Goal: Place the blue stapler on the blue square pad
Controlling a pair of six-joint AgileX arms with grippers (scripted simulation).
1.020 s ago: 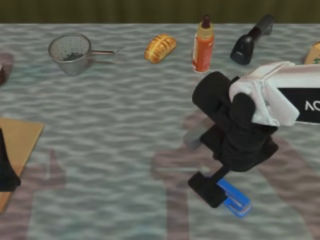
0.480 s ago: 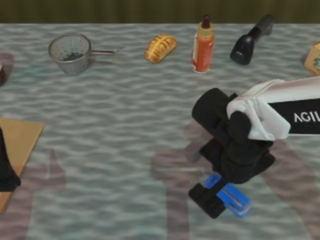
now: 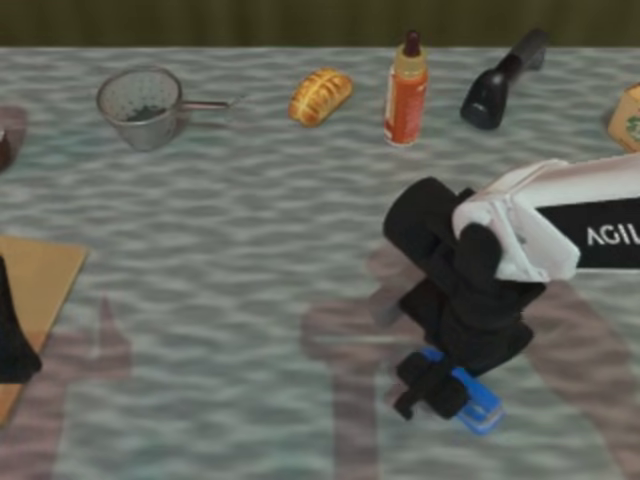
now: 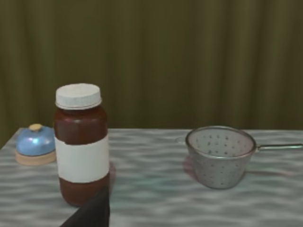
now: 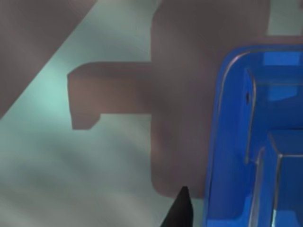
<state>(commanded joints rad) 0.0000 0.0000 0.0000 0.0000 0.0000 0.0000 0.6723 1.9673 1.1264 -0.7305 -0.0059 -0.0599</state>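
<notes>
The blue stapler [image 3: 479, 406] lies on the table near the front right, mostly covered by my right gripper [image 3: 432, 392], which reaches down over it with its black fingers shut around its middle. In the right wrist view the blue stapler [image 5: 246, 142] fills one side of the picture, and one dark fingertip [image 5: 180, 210] sits just beside its edge. The blue square pad is out of view. My left gripper [image 3: 12, 345] is parked at the table's left edge, open and holding nothing.
Along the back stand a metal strainer [image 3: 140, 105], a bread roll [image 3: 320, 95], an orange bottle [image 3: 406, 90] and a black scanner [image 3: 500, 80]. A wooden board [image 3: 40, 280] lies at the left. A brown jar [image 4: 81, 146] and a bell [image 4: 35, 142] show in the left wrist view.
My right gripper has lowered over the stapler and its fingers, wide apart before, have closed in on it. The left arm has not moved.
</notes>
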